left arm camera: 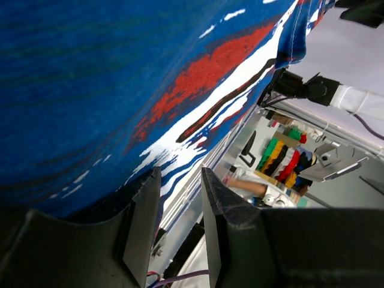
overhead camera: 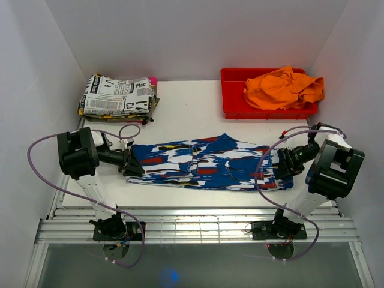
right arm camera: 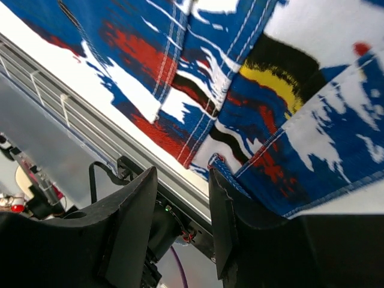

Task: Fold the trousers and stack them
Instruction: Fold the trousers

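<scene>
Since the task called for folding and stacking, attention was given first to the royal blue cloth trousers streaked with white and patched in red, black and yellow (overhead camera: 207,163). They were laid flat across the middle of the white table (overhead camera: 180,114), their length running from 9 o'clock to 3 o'clock, seemingly already doubled lengthwise. The fabric was judged to be soft, light and limp. It would sag wherever unsupported and offer no stiffness, though little risk of damage or slipping was expected. The best hold was judged to be a pinch through all layers at the corners of each short end, so that the layers would travel together.

The left gripper (overhead camera: 133,165) was placed at the 9 o'clock end of the trousers, its fingers (left arm camera: 144,222) set moderately apart with the rail visible through the gap. The cloth edge was seen at the tips, but none pinched between them. The right gripper (overhead camera: 279,165) was placed at the 3 o'clock end, likewise parted, with a stitched hem just at one fingertip (right arm camera: 219,180) and nothing gripped.

Farther out, a folded black-and-white newspaper-print cloth (overhead camera: 117,96) was seen at 11 o'clock. A red plastic bin (overhead camera: 228,90) holding a crumpled orange cloth (overhead camera: 282,87) was seen at 1 o'clock.
</scene>
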Available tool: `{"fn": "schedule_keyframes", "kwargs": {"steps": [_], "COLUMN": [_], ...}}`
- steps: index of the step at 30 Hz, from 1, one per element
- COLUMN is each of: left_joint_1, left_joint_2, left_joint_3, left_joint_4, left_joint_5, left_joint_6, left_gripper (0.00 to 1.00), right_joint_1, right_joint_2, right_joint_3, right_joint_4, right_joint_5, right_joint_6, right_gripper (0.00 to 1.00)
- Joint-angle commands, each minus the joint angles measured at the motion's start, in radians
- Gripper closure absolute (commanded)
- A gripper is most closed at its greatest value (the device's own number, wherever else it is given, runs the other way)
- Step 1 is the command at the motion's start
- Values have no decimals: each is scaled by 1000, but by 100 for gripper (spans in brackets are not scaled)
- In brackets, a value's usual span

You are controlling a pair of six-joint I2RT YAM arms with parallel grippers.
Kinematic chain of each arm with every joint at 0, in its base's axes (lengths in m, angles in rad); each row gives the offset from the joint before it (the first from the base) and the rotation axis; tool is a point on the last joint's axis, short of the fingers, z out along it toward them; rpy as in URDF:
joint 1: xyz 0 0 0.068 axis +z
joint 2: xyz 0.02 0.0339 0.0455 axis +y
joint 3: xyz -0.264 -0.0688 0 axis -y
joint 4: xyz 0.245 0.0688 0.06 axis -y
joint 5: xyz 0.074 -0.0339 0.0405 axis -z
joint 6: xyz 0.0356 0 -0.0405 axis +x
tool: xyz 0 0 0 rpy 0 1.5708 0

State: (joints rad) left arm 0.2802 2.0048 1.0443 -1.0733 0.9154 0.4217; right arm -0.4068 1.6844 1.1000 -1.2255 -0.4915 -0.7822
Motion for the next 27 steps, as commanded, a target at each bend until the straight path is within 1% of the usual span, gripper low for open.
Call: {"fn": "schedule_keyframes", "kwargs": {"steps": [1,4,7,9,10,11,13,14,15,16,17,19,20,21,22,23,24,25,26,27], "left_joint_1": [26,49,65,70,83,89,96,96,96,103,108,120,123,123,129,132,137,145,148,149], "left_joint_2": [-24,-72,-138,-165,-201,-216,-242,-259,-268,-279,-299,-319,-327,-340,-344,-347,-348,-350,-351,-356], "left_joint_3": [9,78,135,178,183,186,181,178,181,184,189,218,230,258,276,293,309,338,347,355], "left_joint_4": [122,104,49,0,-7,-13,-11,-13,-14,-14,-16,-20,-20,-22,-31,-37,-54,-63,-69,-83], "left_joint_5": [-148,-121,-90,-79,-75,-73,-90,-96,-99,-102,-102,-108,-121,-153,-171,-184,-205,-210,-213,-216], "left_joint_6": [-27,-26,11,61,68,75,77,75,75,63,54,22,12,6,2,-4,-6,-8,-12,-12], "left_gripper": [53,52,50,48,47,46,43,42,36,32,32,29,25,18,18,18,18,17,17,17], "right_joint_1": [-1,2,22,54,65,95,137,192,225,261,339,405,483,515,542,607,644,673,730,756], "right_joint_2": [40,81,97,77,40,20,-37,-51,-60,-69,-69,-43,-31,-16,18,40,63,116,141,167], "right_joint_3": [-44,-40,4,55,78,124,167,187,214,225,233,251,253,253,258,268,287,334,356,377], "right_joint_4": [81,141,144,112,98,81,84,119,145,176,211,306,346,429,472,506,529,555,572,592], "right_joint_5": [56,73,64,3,-40,-126,-203,-263,-284,-303,-321,-341,-366,-372,-381,-372,-351,-334,-332,-331], "right_joint_6": [12,52,67,60,49,50,85,113,150,232,279,349,430,475,519,556,611,636,662,722], "right_gripper": [54,56,58,59,58,58,57,57,57,57,57,58,58,59,58,58,58,59,59,59]}}
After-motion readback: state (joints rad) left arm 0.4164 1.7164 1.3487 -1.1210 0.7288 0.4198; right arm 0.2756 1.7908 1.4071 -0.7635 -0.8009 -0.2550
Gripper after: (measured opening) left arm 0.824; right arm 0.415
